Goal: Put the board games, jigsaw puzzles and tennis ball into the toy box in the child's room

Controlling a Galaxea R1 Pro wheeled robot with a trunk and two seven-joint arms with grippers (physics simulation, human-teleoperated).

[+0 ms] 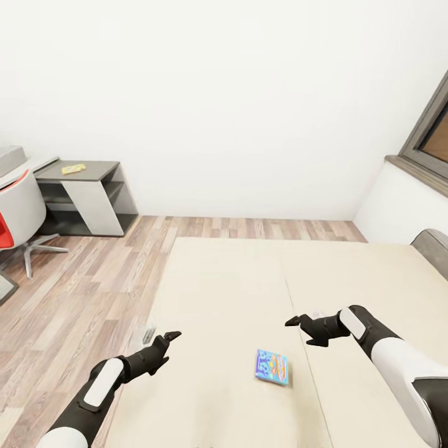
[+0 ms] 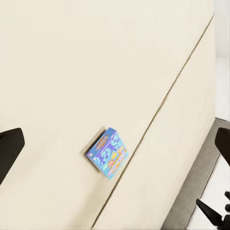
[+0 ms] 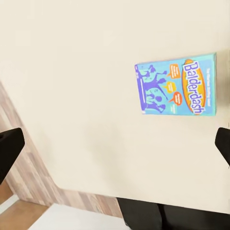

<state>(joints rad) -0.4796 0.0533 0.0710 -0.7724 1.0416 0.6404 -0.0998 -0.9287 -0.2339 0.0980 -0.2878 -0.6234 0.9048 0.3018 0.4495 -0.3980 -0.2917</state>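
A blue "Balderdash" board game [image 1: 272,366] [image 2: 108,153] [image 3: 176,86] lies flat on the bed's beige mattress [image 1: 236,280], near its front. My left gripper [image 1: 168,340] [image 2: 115,146] hovers open over the mattress's left edge, left of the box. To the box's upper right, my right gripper [image 1: 294,322] [image 3: 115,148] hangs open as well, with nothing between its fingers. At the far left edge, part of the light grey toy box [image 1: 9,159] stands on the white table [image 1: 41,164]. The jigsaw puzzles and the tennis ball are out of view.
A low dark grey-topped cabinet [image 1: 93,186] stands against the wall with a small yellow flat thing [image 1: 73,168] on it. A red and white swivel chair [image 1: 18,214] is by the table. Wood floor [image 1: 81,292] lies left of the bed; the headboard [image 1: 432,247] and a window [image 1: 429,134] are right.
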